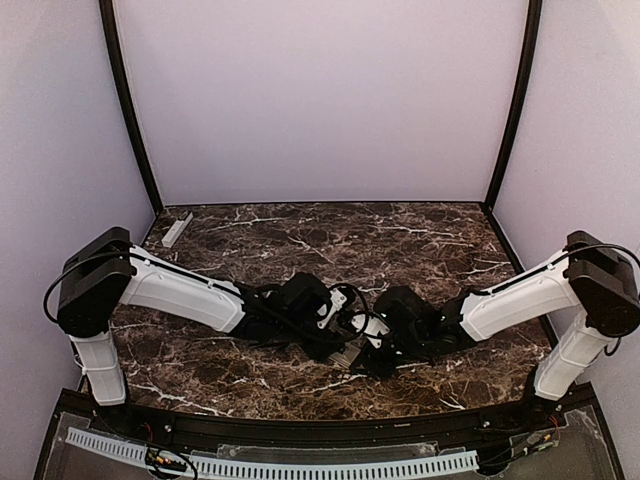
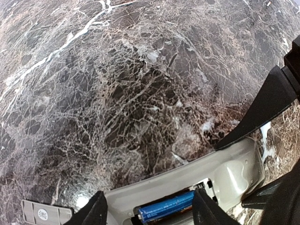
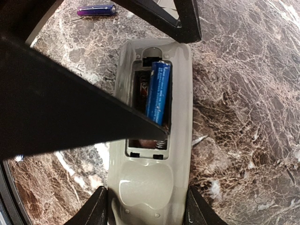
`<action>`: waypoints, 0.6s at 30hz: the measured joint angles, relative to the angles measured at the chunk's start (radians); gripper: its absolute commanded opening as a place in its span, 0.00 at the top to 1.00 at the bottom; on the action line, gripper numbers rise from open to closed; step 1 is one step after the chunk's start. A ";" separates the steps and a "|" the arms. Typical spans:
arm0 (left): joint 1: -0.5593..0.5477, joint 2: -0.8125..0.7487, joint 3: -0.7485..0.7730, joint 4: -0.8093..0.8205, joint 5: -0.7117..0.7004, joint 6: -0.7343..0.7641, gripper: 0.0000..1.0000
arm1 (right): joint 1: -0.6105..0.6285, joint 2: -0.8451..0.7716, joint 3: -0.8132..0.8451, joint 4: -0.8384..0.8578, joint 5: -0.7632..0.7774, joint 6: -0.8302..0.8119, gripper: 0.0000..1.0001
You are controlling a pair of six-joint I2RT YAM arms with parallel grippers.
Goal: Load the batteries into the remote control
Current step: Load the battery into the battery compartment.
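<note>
The right gripper (image 3: 145, 202) pinches the remote (image 3: 154, 180), which lies back up on the table (image 3: 243, 93) with one battery (image 3: 158, 91) in its slot, so the left gripper (image 2: 150, 202), spread over it, should push it flat, then fetch the spare battery (image 3: 96, 9) nearby.

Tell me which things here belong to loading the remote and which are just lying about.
Job: remote control; seated battery in its open bay; loose battery lying apart; small grey labelled plate, perhaps the bay's cover.
Lying about: pale grey bar, far left corner.
</note>
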State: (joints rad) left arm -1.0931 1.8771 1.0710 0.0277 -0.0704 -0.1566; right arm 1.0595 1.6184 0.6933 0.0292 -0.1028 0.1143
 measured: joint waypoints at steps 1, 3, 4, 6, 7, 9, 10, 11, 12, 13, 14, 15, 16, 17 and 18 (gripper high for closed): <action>0.000 0.000 0.000 0.000 0.000 0.000 0.40 | 0.000 0.000 0.000 0.000 0.000 0.000 0.64; 0.000 0.000 0.002 -0.003 -0.004 0.003 0.43 | 0.000 0.000 0.000 0.000 0.000 0.000 0.64; 0.000 0.000 0.002 -0.004 -0.006 0.005 0.43 | 0.000 0.000 0.000 0.000 0.000 0.001 0.64; 0.000 0.000 0.002 -0.005 -0.014 0.005 0.45 | 0.000 0.000 0.000 0.000 0.000 0.001 0.65; 0.000 0.000 0.002 -0.006 -0.018 0.005 0.46 | 0.000 0.000 0.000 0.000 0.000 0.001 0.65; 0.000 -0.001 0.002 -0.006 -0.022 0.005 0.49 | 0.000 0.000 0.000 0.000 0.000 0.001 0.65; 0.000 -0.002 0.002 -0.009 -0.025 0.007 0.51 | 0.000 0.000 0.000 0.000 0.000 0.002 0.65; 0.000 -0.002 0.002 -0.010 -0.026 0.007 0.52 | 0.000 0.000 0.000 0.000 0.000 0.002 0.65; 0.000 -0.003 0.002 -0.010 -0.027 0.007 0.53 | 0.000 0.000 0.000 0.000 0.000 0.003 0.65; 0.000 -0.004 0.002 -0.010 -0.027 0.006 0.54 | 0.000 0.000 0.000 0.000 0.000 0.003 0.65; 0.000 -0.005 0.002 -0.010 -0.027 0.005 0.55 | 0.000 0.000 0.000 0.000 0.000 0.004 0.65; 0.000 -0.005 0.002 -0.008 -0.026 0.003 0.55 | 0.000 0.000 0.000 0.000 0.000 0.004 0.65; 0.000 -0.005 0.002 -0.007 -0.025 -0.002 0.56 | 0.000 0.000 0.000 0.001 0.000 0.004 0.65; 0.000 -0.005 0.000 -0.001 -0.024 -0.007 0.56 | 0.000 0.000 0.000 0.000 0.000 0.004 0.65; 0.000 -0.005 -0.003 0.003 -0.023 -0.012 0.56 | 0.000 0.000 0.000 0.000 0.000 0.004 0.65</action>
State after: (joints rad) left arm -1.0931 1.8721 1.0679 0.0311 -0.0937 -0.1688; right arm 1.0595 1.6184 0.6933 0.0296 -0.1028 0.1184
